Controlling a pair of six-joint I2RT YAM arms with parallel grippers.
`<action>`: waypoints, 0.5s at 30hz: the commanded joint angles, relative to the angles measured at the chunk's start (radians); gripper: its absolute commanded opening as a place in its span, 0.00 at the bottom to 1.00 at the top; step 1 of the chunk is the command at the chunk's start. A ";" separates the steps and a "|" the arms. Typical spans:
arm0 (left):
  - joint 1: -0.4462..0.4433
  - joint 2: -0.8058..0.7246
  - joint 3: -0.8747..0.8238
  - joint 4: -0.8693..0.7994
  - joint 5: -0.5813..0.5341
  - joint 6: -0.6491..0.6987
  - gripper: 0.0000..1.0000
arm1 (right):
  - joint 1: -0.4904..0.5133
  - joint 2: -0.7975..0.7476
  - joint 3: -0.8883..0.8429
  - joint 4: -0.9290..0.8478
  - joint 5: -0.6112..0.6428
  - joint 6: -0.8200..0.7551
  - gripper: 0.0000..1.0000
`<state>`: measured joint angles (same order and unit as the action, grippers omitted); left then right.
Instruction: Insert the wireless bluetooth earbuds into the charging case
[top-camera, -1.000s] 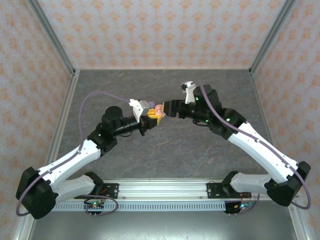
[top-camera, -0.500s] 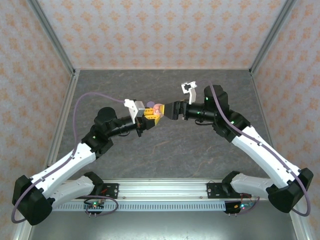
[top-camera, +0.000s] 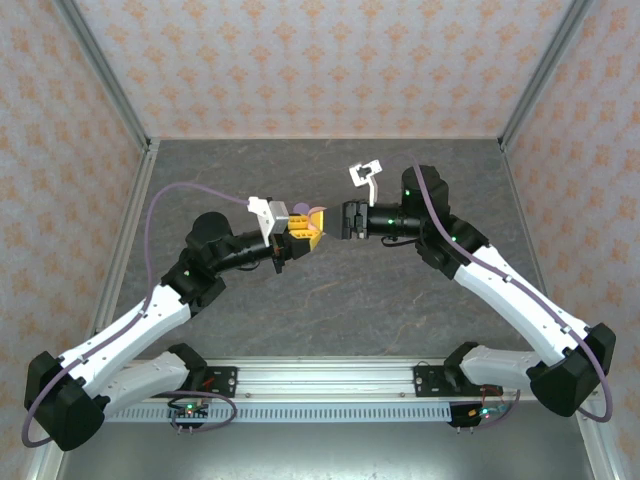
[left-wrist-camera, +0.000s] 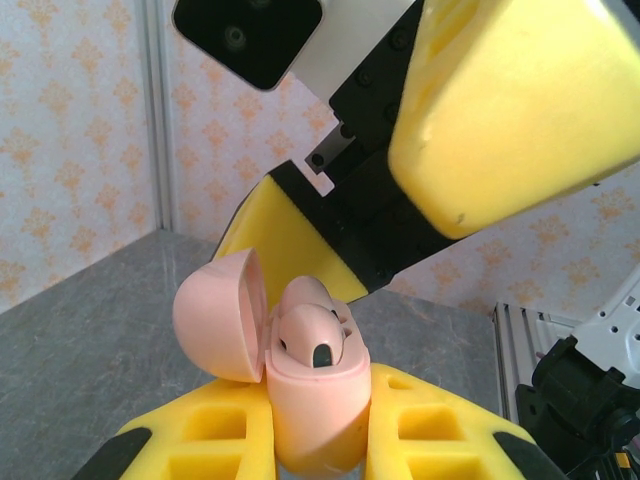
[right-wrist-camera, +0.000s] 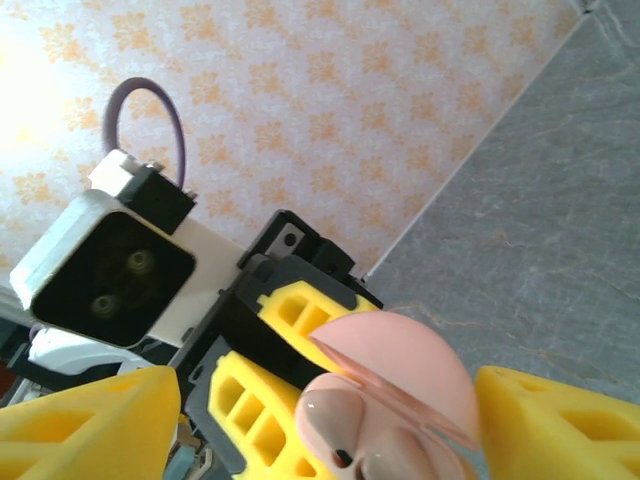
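Grey tabletop (top-camera: 330, 300), floral-patterned walls (top-camera: 320, 60)

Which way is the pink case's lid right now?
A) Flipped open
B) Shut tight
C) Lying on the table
A: the lid is swung back from the pink case, which the left claw pinches, and an earbud sits inside.

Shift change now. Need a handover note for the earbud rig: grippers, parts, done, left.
Left gripper: shut on the pink case.
Right gripper: open, facing the case, apart from it.
Case: lid hinged open; two pink earbuds sit inside.
Done: both buds look seated, though how deep is hard to tell.
Left: probably check the seating, then close the lid.
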<state>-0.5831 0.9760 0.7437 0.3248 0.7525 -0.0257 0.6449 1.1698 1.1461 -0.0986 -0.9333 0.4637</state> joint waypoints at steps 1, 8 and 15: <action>-0.007 -0.007 0.031 -0.016 0.006 0.025 0.00 | -0.001 -0.004 0.030 0.076 -0.056 0.012 0.74; -0.007 -0.002 0.032 -0.028 0.004 0.033 0.00 | -0.002 -0.027 0.034 0.077 -0.046 -0.020 0.73; -0.007 -0.001 0.032 -0.042 -0.002 0.041 0.00 | -0.002 -0.065 0.019 0.080 -0.032 -0.046 0.73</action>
<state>-0.5831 0.9756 0.7490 0.3202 0.7528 -0.0017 0.6422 1.1561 1.1461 -0.0887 -0.9421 0.4484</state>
